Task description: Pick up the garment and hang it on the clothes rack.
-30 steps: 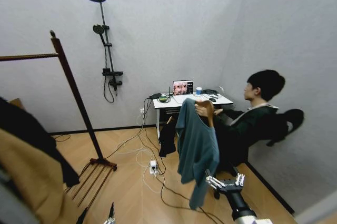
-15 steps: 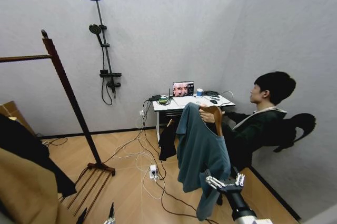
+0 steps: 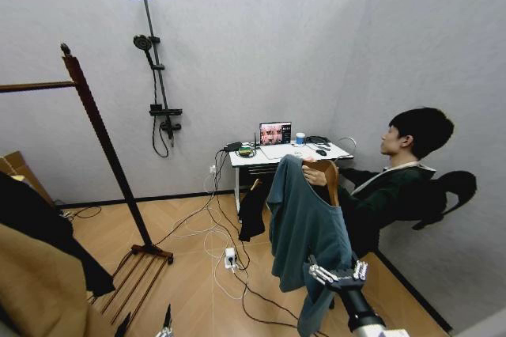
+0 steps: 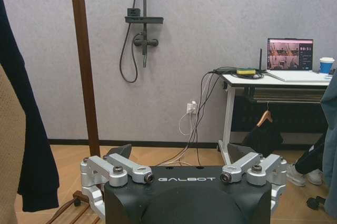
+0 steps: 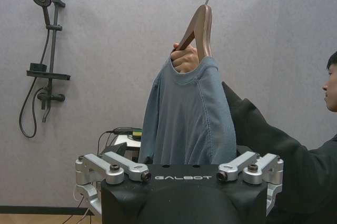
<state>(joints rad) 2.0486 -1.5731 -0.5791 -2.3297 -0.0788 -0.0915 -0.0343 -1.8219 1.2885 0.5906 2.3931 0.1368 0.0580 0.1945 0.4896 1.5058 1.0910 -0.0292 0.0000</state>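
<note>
- We are at the pick-up step: the garment (image 3: 304,226) hangs on its wooden hanger (image 5: 199,27), held out by a person's hand (image 5: 184,58) gripping the hanger at the collar, and neither of our grippers touches it.
- Our right gripper (image 3: 340,275) is low and in front of us, with its fingers spread apart and nothing between them. The garment hangs just beyond and above it; in the head view its lower hem drops well below the gripper's fingers.
- From the right wrist, the hanger's neck and hook sit well above the open fingers, roughly centred ahead of them.
- Our left gripper (image 4: 184,174) is parked low, fingers apart and empty, and looks out at a post of the clothes rack (image 4: 84,61); the garment's edge is far off to its side.
- The clothes rack (image 3: 103,143) stands well apart from the right gripper, across the floor to our left, with dark and tan coats (image 3: 39,266) already on it.
- We judge the next move calls for raising the right gripper to the hanger, closing on the wood clear of the person's fingers, and only then carrying it to the rack's bar.
</note>
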